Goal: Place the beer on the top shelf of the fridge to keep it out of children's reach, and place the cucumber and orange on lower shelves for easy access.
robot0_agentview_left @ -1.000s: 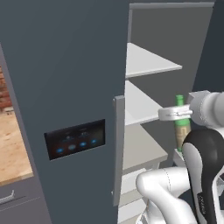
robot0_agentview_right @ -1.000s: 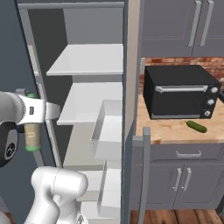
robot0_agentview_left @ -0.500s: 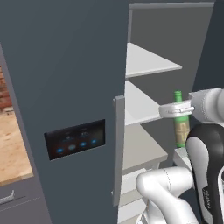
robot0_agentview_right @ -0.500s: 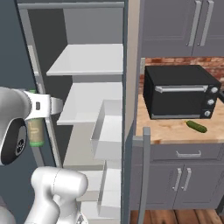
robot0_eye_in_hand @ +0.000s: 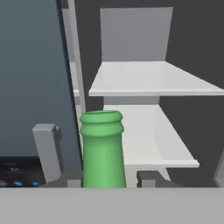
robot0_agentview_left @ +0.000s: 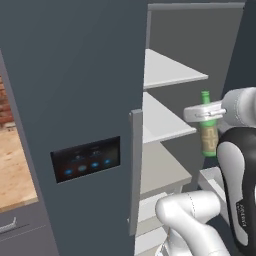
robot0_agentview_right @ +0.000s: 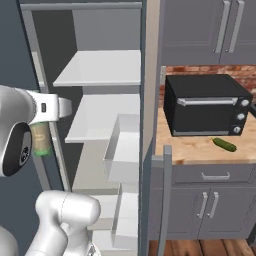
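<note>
A rendered kitchen: a tall dark slate-grey fridge [robot0_agentview_left: 75, 100] stands with its door swung open, grey cabinets and a brick backsplash to its right in the right base view.

The slim green glass beer bottle [robot0_agentview_left: 209, 131] with an olive-brown label hangs upright in the air at centre right of the left base view, in front of the open fridge compartment, its neck pinched in the pressed-together gripper [robot0_agentview_left: 202, 113]. It sits roughly level with the second pale grey shelf [robot0_agentview_left: 165, 120]; the topmost pale grey slab shelf [robot0_agentview_left: 170, 72] lies higher, up and left of it in that frame.

To do this step well, I judge the bottle should rise until its base clears the top shelf's front edge, then travel inward and stay upright, and settle well back from the lip before the grip lets go. The door edge with its vertical grey bar handle [robot0_agentview_left: 135, 170] is close by and worth avoiding.

The hand view looks over the bottle's mouth [robot0_eye_in_hand: 101, 120] straight at both upper shelves, showing the lineup. The right base view alone shows the small dark green cucumber [robot0_agentview_right: 224, 144] lying on the wooden tabletop [robot0_agentview_right: 200, 150] before the black countertop oven [robot0_agentview_right: 207, 104].
</note>
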Robot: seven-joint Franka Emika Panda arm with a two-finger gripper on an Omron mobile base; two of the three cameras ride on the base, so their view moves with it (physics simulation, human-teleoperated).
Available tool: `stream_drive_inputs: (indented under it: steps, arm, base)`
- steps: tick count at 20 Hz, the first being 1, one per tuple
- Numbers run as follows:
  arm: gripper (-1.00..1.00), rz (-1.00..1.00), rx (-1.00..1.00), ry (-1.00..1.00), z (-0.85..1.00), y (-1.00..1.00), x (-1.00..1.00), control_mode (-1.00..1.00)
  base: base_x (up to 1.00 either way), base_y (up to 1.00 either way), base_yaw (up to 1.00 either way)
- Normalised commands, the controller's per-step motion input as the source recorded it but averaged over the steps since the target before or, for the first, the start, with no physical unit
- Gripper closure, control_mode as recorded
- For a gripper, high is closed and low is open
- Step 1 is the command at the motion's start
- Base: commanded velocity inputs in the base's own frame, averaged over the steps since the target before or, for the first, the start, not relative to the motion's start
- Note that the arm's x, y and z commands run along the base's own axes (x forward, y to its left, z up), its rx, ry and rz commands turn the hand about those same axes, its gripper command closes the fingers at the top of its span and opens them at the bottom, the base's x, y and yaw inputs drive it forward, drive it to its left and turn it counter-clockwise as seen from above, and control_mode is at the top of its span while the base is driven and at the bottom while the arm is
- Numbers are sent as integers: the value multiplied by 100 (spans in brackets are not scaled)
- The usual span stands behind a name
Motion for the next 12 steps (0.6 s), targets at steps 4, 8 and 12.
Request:
stream_drive_inputs:
  steps: [4, 8, 12]
  arm:
    - [100, 0, 0, -12, 26, -6, 0, -100]
    - [100, 0, 0, -18, 26, -16, 0, -100]
    - [100, 0, 0, -18, 26, -11, 0, -100]
  base:
    - [0, 0, 0]
    - [0, 0, 0]
    - [0, 0, 0]
